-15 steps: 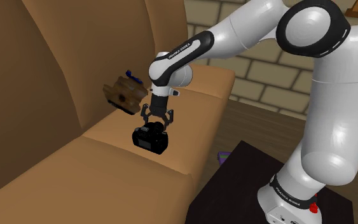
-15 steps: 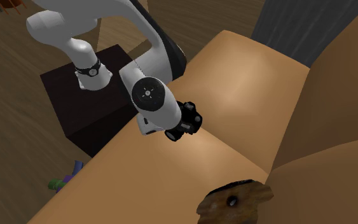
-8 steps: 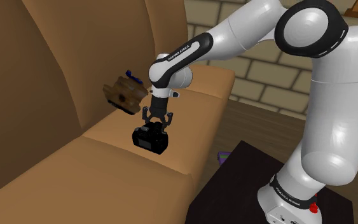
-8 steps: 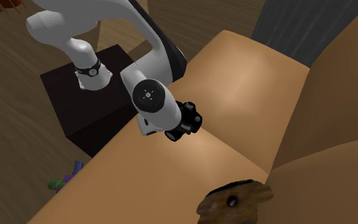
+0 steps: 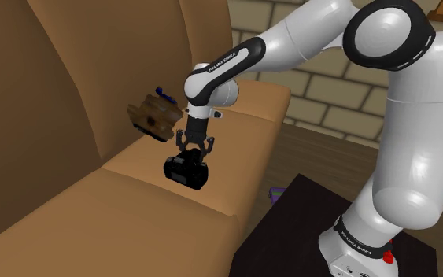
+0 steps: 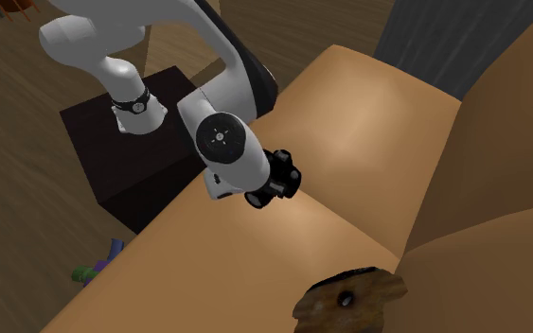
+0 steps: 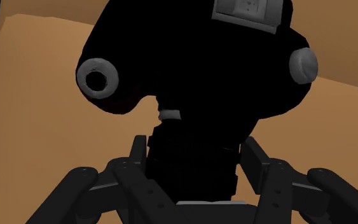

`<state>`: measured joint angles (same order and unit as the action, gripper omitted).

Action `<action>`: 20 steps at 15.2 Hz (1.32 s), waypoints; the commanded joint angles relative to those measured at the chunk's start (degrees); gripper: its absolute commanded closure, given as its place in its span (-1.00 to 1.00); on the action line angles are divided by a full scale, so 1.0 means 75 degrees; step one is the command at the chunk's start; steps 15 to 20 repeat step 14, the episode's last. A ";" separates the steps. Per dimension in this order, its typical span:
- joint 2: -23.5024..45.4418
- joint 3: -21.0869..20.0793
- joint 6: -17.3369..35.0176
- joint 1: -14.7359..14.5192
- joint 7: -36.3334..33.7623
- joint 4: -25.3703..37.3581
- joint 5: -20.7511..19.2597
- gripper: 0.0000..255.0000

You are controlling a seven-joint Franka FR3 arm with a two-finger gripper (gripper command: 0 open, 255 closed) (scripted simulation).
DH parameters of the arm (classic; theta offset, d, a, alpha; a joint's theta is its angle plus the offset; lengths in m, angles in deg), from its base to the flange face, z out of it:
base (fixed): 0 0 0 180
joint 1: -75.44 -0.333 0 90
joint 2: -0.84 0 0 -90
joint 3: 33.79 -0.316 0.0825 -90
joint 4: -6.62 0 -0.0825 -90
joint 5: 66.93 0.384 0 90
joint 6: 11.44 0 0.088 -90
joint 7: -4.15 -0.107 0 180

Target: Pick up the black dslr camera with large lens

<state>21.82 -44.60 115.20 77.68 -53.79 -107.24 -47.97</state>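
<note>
Gripper [image 5: 193, 153] points down over the tan sofa seat [image 5: 125, 220]. Fingers [image 7: 257, 159] are open around the black DSLR camera [image 5: 186, 172]. In the wrist view they stand on either side of the narrower part of its body nearest the hand. Camera is on the seat cushion, near the front edge; cannot tell whether it still touches the cushion. Brown lumpy object [image 5: 155, 116] lies against the backrest, apart from the camera. Dark stand [image 5: 306, 228] is beside the sofa.
</note>
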 commanded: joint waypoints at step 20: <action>-0.0777 0.0007 -0.1085 0.0055 -0.0308 0.0351 -0.0070 1.00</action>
